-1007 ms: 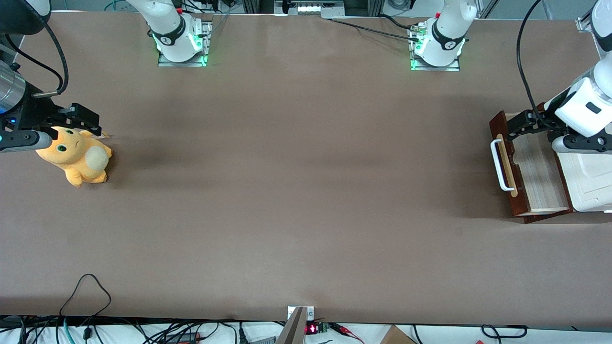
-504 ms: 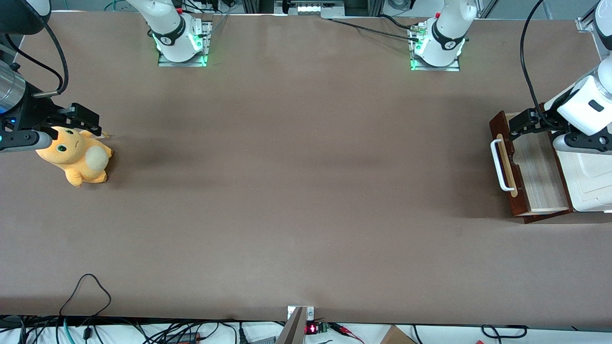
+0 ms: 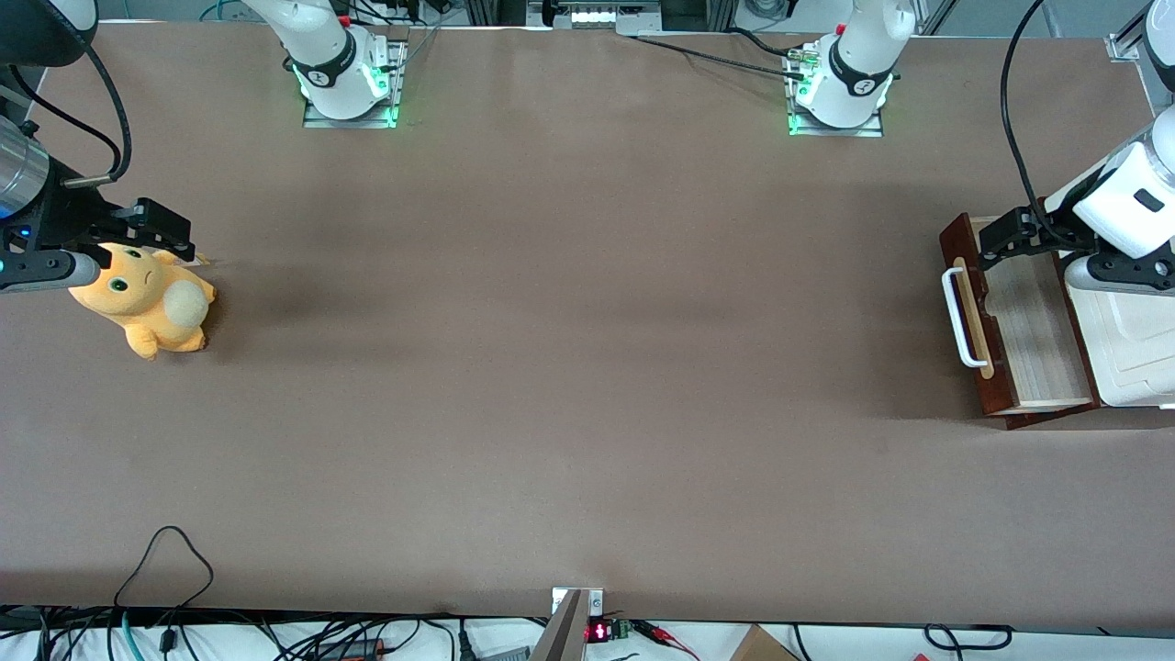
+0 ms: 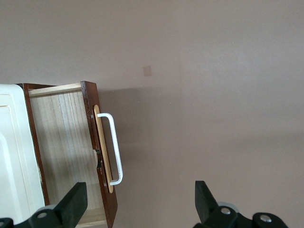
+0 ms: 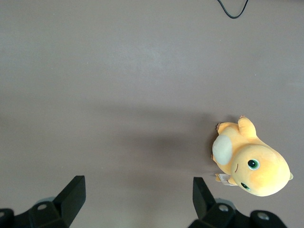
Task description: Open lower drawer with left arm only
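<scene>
We see the plush toy (image 3: 145, 303) at the desk's (image 3: 569, 367) nine o'clock. At three o'clock the lower drawer (image 3: 1019, 317) stands pulled out. Above it the left arm (image 3: 1124, 216) hovers, its tool (image 3: 996, 240) spread wide, gripping nothing.

The lower drawer (image 3: 1019, 321) stands pulled out at the working arm's end of the table, dark red-brown, pale wood inside showing (white loop handle (image 4: 114, 148) on its front). The gripper (image 3: 996, 240) hangs above it, fingers spread, touching nothing.
</scene>
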`<state>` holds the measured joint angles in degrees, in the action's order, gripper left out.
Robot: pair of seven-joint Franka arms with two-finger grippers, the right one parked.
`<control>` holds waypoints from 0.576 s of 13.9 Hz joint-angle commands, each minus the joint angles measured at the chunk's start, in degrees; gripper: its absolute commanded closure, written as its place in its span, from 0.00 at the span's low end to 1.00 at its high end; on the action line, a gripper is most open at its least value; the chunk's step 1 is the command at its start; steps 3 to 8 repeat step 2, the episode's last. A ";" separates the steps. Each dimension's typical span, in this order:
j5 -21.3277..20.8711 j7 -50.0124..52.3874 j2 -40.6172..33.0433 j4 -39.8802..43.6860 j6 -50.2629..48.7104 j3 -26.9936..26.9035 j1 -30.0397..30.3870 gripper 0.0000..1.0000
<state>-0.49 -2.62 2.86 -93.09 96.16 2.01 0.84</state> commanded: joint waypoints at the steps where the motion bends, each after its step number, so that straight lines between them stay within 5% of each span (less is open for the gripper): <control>1: 0.93 -1.60 0.31 1.25 -0.36 -0.87 -0.58 0.00; 8: 0.93 -1.60 0.31 1.25 -0.36 -0.87 -0.58 0.00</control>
